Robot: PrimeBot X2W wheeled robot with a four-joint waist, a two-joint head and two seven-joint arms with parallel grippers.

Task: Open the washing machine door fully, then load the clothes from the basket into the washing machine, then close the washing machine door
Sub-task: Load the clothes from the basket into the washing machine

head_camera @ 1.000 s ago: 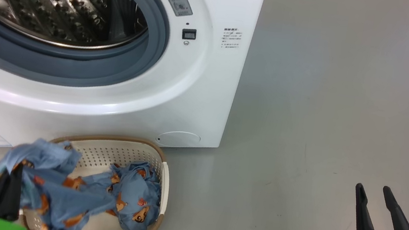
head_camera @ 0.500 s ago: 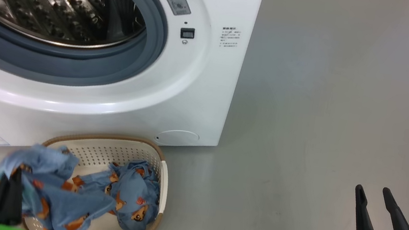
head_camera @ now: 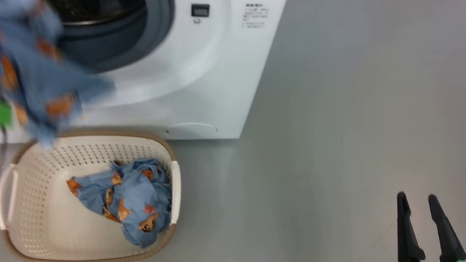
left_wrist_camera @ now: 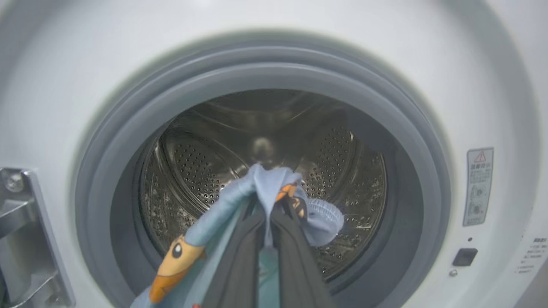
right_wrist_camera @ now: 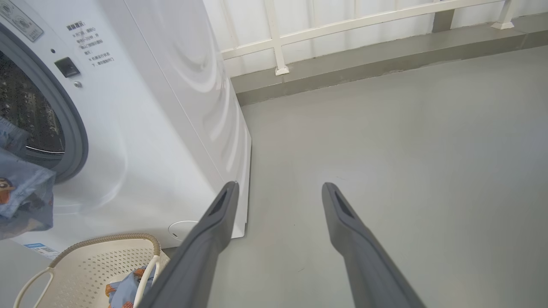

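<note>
Left end effector [left_wrist_camera: 272, 214] clamping blurred, cropped clothes [left_wrist_camera: 319, 216], seemingly before drum [left_wrist_camera: 192, 171], right end effector [head_camera: 417, 198] agape, empty.

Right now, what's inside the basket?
One crumpled blue bear-print garment lies at the right end of the basket; the rest of its perforated floor is bare. Whatever lies beneath that garment is covered.

Clothes [head_camera: 130, 199] in basket [head_camera: 40, 213] nr washer [head_camera: 222, 78]

Grey floor [head_camera: 354, 121] carries the white washing machine [head_camera: 222, 78] at upper left, with the basket [head_camera: 40, 217] just before it at lower left.
</note>
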